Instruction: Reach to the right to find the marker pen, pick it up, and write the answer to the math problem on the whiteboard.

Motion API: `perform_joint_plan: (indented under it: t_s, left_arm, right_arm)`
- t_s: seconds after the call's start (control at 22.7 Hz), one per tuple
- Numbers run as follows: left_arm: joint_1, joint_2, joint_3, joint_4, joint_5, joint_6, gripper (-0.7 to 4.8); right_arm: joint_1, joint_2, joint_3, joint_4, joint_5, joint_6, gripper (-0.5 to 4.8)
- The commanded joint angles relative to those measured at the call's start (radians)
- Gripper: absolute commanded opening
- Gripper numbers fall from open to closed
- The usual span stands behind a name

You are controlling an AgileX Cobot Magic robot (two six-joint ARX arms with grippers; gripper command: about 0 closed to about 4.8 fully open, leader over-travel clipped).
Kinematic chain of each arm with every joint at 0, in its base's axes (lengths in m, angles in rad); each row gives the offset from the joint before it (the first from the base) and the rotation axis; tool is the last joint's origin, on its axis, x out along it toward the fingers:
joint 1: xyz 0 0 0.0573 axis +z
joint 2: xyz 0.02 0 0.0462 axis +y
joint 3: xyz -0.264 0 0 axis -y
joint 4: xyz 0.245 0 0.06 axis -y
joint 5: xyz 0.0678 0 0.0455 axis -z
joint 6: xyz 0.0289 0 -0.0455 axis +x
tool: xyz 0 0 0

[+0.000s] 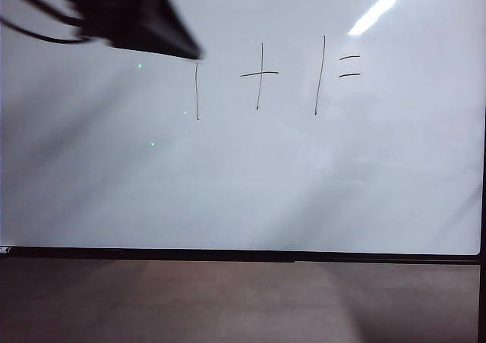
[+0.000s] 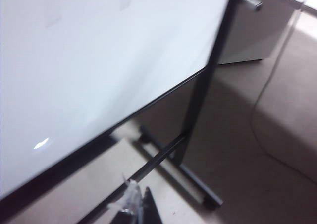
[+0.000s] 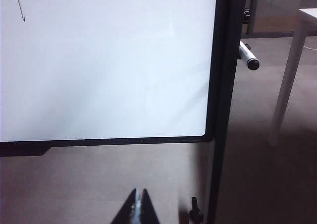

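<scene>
Marker pen behind whiteboard frame; both tools closed.

The left arm is a dark motion-blurred mass cut off by the top edge of the exterior view; its hand cannot be made out there. In the left wrist view only the tips of the left hand show, blurred, at the edge. The whiteboard runs past the frame. The marker pen is half hidden behind the board's post. The right hand shows only its closed tips.

Math problem on whiteboard
</scene>
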Motion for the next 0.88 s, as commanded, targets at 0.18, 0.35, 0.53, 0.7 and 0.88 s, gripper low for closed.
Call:
perform_joint_plan:
  t_s: [0.18,0.35,0.53,0.7,0.88]
  left_arm:
    - [-0.146,0.304,0.257,0.138,0.006,0.004,-0.05]
    - [-0.212,0.415,0.37,0.153,0.006,0.004,-0.05]
    - [-0.248,0.44,0.381,0.15,0.006,0.004,-0.04]
    - [-0.251,0.44,0.381,0.153,0.005,0.004,-0.05]
    - [-0.251,0.439,0.381,0.152,0.006,0.004,-0.04]
  right_arm:
    - [0.002,-0.001,-0.002,0.018,0.0,0.002,-0.01]
    - [0.002,-0.001,-0.002,0.021,-0.002,0.002,-0.01]
    - [0.002,-0.001,-0.002,0.024,0.001,0.016,-0.01]
    - [0.001,-0.001,0.043,0.06,0.003,0.09,-0.01]
    - [-0.003,0.048,0.273,0.045,0.111,0.133,-0.01]
